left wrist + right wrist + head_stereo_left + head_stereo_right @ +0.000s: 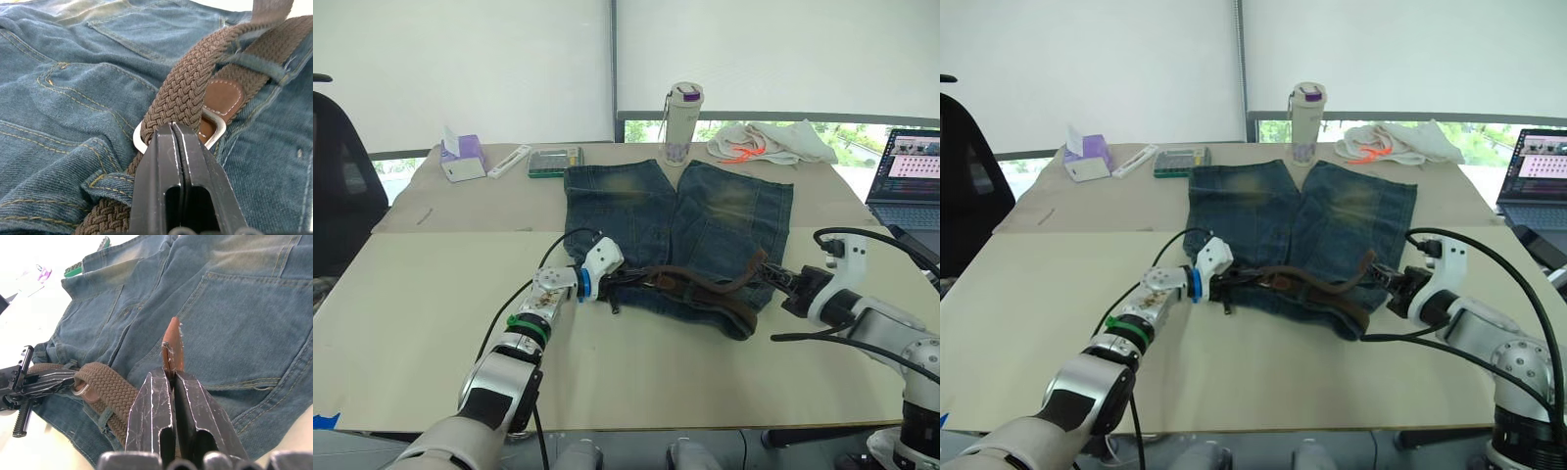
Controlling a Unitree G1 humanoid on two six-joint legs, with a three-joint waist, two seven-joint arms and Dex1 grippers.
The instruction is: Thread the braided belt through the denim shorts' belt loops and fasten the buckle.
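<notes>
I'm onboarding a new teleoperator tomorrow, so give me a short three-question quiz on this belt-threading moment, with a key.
1. True or false: the left end effector is shut on the dark brown braided belt right by the small silver metal buckle.
2. What does the right end effector grip? A) the faded blue denim shorts; B) the belt's tan leather tip; C) the white bottle with the purple lid.
3. Fill in: the belt lies across the shorts' ____ edge, nearest the robot.

Key: 1 true; 2 B; 3 waistband.
</notes>
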